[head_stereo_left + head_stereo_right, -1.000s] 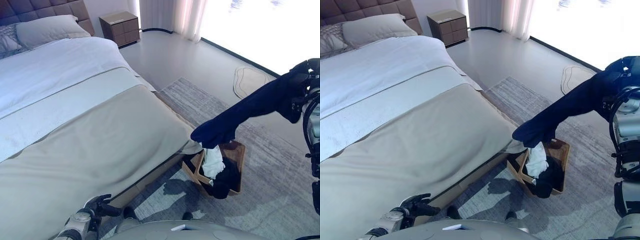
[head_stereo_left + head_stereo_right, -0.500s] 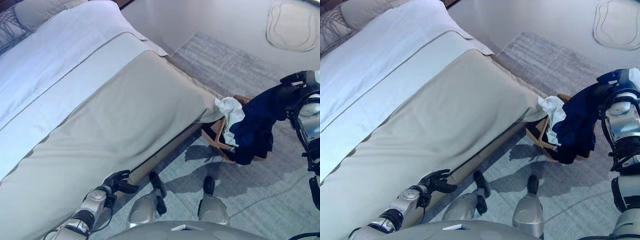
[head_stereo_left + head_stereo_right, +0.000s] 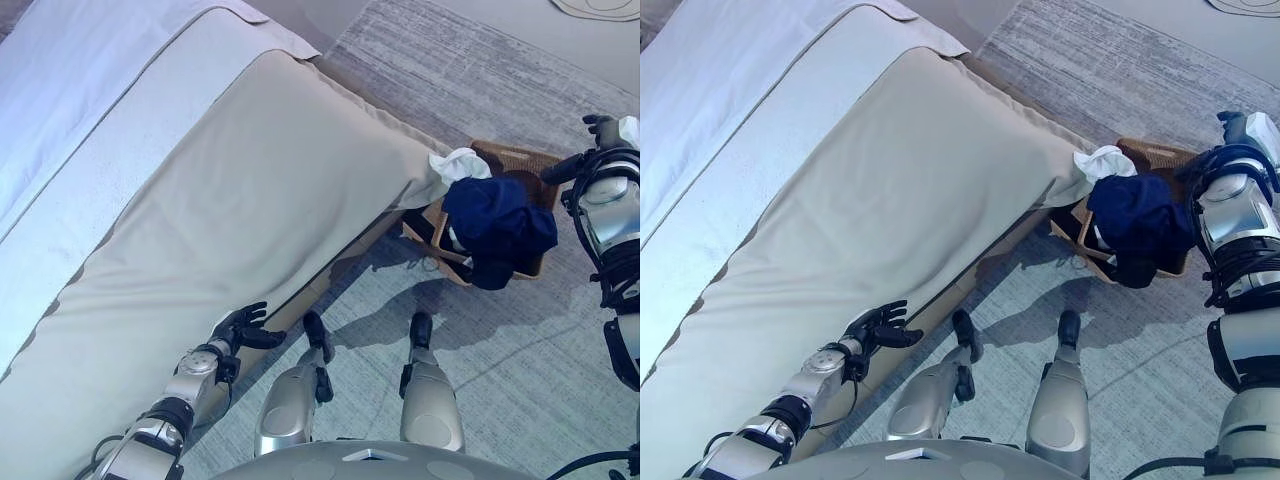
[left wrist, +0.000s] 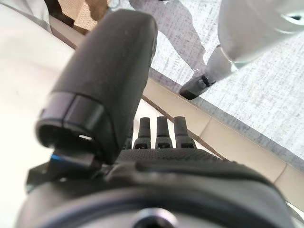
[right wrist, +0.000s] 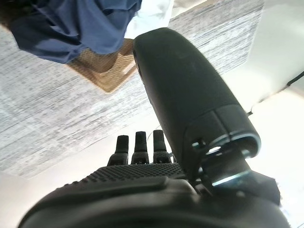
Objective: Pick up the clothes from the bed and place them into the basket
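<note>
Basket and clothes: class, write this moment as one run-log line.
navy garment: lying on basket, released | white cloth: over basket's edge by bed | right hand: open, empty | left hand: open, at bed's edge

This is a bedroom in a home. A large bed [image 3: 200,190] with a beige cover and white sheet lies beside the left hand [image 3: 240,328]. A grey woven rug [image 3: 520,370] covers the smooth floor, and near the right hand [image 3: 605,132] a wicker basket [image 3: 515,158] holds clothes [image 3: 495,225].
</note>
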### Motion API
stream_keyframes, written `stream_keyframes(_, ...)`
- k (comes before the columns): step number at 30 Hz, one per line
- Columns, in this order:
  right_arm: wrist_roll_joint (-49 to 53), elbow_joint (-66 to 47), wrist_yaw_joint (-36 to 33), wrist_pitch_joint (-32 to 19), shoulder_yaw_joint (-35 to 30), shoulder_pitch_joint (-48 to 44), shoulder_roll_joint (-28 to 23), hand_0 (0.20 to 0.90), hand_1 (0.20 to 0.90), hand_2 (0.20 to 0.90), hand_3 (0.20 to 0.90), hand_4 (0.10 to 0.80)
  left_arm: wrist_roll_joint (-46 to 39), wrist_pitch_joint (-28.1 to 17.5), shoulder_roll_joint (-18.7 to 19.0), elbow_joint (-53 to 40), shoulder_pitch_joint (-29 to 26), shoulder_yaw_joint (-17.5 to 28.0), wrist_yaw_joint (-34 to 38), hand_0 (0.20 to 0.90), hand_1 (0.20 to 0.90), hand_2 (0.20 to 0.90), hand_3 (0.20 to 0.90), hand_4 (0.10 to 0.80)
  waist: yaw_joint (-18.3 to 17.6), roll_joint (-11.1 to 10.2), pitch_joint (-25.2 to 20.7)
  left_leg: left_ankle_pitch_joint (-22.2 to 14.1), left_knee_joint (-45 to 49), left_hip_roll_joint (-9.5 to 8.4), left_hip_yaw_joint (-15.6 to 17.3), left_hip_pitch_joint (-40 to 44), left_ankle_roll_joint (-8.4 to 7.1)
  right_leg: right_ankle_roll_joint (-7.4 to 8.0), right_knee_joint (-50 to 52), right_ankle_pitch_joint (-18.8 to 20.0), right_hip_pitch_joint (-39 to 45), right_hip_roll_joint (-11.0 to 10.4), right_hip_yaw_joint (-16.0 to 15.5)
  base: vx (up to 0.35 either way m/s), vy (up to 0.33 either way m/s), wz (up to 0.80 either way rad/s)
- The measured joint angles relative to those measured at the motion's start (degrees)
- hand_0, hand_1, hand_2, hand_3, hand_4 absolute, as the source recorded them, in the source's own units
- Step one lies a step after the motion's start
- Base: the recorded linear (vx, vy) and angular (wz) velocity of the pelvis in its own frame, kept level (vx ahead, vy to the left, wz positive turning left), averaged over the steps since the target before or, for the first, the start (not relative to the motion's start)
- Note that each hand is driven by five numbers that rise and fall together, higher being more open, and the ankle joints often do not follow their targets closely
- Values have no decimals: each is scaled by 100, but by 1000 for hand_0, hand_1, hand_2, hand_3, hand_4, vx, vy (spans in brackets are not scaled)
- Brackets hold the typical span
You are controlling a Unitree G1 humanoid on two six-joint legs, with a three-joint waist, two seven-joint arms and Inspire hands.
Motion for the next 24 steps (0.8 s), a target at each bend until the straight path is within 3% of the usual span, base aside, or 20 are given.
stream_keyframes(4, 437, -40, -57, -182, -636, 572, 72, 900, 900, 900, 900, 800, 2, 0, 0, 20, 72, 8, -22, 900, 900, 900, 900, 800, 13, -18, 10, -3, -7, 14, -46, 166, -3, 41, -114, -55, 234, 9, -81, 88, 119, 9)
stream_keyframes(6, 1091, -309, -112, -525, -1328, 1170, 379, 900, 900, 900, 900, 800, 16, -1, -5, 29, 171, 44, -23, 900, 900, 900, 900, 800, -4, -69, 39, -24, -25, 16, -66, 268, -27, 52, -194, -76, 371, 22, -97, 141, 140, 2)
stream_keyframes(8, 1899, -669, -32, -901, -1811, 1984, 982, 900, 900, 900, 900, 800, 52, -2, -44, 176, 318, 79, -75, 900, 900, 900, 900, 800, -56, -151, 41, -136, -17, 25, -91, 434, -55, 52, -273, -77, 557, 42, -96, 45, 125, -5)
stream_keyframes(11, 2672, -800, 388, -1371, -1986, 3024, 1842, 900, 900, 900, 900, 800, 87, -35, -163, 302, 509, 133, -178, 900, 900, 900, 900, 800, -99, -265, 8, -343, -1, -39, -125, 567, -22, 48, -249, -74, 653, 12, -33, 99, 160, -7)
stream_keyframes(15, 2700, -479, 1029, -1649, -1896, 4159, 2888, 900, 900, 900, 900, 800, 291, -144, -266, 638, 713, 261, -303, 900, 900, 900, 900, 800, -107, -533, -151, -468, -17, -161, -99, 828, -1, 45, -288, -38, 883, -87, 33, 136, 200, -6)
stream_keyframes(16, 2409, -176, 1206, -1733, -1666, 4452, 3150, 900, 900, 900, 900, 800, 300, -135, -261, 779, 838, 305, -357, 900, 900, 900, 900, 800, -104, -687, -305, -530, -34, -198, -81, 1000, 18, 46, -373, -39, 1072, -113, 51, 114, 205, -9)
stream_keyframes(20, 1989, 683, 1504, -1975, -1307, 4952, 3565, 900, 900, 900, 900, 800, 460, -122, -181, 1041, 1039, 347, -408, 900, 900, 900, 900, 800, -99, -1131, -948, -580, -278, -292, -31, 1394, -14, 71, -646, -16, 1466, -146, 51, 43, 159, -5)
stream_keyframes(24, 1946, 1209, 1609, -2182, -1285, 5011, 3719, 900, 900, 900, 900, 800, 509, -122, -136, 1274, 1034, 355, -469, 900, 900, 900, 900, 800, -104, -1410, -1310, -633, -280, -335, -6, 1553, 2, 55, -655, 12, 1625, -176, 59, -13, 169, -2)
